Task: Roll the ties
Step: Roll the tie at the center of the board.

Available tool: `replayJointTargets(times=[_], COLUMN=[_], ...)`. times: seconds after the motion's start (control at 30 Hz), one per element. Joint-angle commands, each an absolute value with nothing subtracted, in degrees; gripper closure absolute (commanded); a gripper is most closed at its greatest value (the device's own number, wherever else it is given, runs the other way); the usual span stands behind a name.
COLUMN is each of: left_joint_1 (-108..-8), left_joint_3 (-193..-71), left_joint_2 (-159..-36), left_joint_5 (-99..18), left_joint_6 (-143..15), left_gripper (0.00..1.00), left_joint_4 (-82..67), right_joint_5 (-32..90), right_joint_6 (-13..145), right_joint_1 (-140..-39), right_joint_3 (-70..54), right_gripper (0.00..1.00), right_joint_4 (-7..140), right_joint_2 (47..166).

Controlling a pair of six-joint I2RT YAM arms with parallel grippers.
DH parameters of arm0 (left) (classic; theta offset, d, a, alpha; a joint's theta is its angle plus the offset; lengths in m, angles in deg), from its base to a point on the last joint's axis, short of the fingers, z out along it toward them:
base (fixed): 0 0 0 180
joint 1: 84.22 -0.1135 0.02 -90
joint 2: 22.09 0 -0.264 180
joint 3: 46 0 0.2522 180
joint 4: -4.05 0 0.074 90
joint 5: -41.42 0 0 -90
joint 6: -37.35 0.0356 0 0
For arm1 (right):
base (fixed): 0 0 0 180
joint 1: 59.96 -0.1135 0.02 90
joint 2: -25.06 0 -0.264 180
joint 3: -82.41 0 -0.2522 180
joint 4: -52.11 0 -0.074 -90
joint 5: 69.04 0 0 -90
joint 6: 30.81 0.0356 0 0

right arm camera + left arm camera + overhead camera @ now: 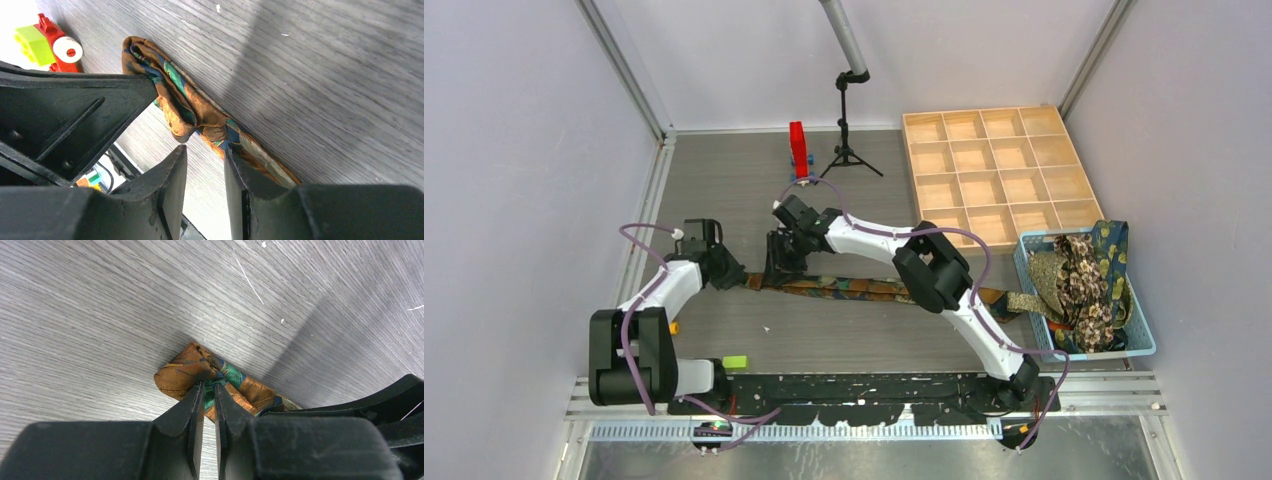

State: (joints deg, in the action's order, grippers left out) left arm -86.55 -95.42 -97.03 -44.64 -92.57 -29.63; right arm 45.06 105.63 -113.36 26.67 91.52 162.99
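Presently: orange-and-teal tie (864,288), flat on the grey table (824,340), long axis left to right, right end reaching the blue basket (1109,352) of other ties (1084,285). Folded left end pinched tight in left gripper (209,389). Right gripper (205,152) released, jaws parted just beside the fold, possibly brushing it. Open tabletop before and behind; right arm hides part of the tie.

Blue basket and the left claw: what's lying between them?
The top view shows the orange tie stretched along the table from the left gripper toward the basket, passing under the right arm.
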Motion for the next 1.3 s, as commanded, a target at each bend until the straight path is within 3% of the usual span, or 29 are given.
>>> replayJointTargets(times=[0.0, 1.27], left_joint_1=[-87.26, -88.26], left_joint_3=[-96.66, -96.24], left_joint_2=[-98.15, -97.7], left_joint_5=[-44.31, -42.74], left_joint_6=[-91.84, -92.18], left_gripper=[0.85, 0.86], left_joint_4=[-27.86, -27.72], right_joint_5=[44.9, 43.84], right_joint_6=[105.11, 105.15], right_joint_1=[-113.99, -114.93], right_joint_3=[26.22, 34.02], right_gripper=[0.61, 0.64], right_joint_4=[89.92, 91.23], right_joint_2=[158.55, 165.31])
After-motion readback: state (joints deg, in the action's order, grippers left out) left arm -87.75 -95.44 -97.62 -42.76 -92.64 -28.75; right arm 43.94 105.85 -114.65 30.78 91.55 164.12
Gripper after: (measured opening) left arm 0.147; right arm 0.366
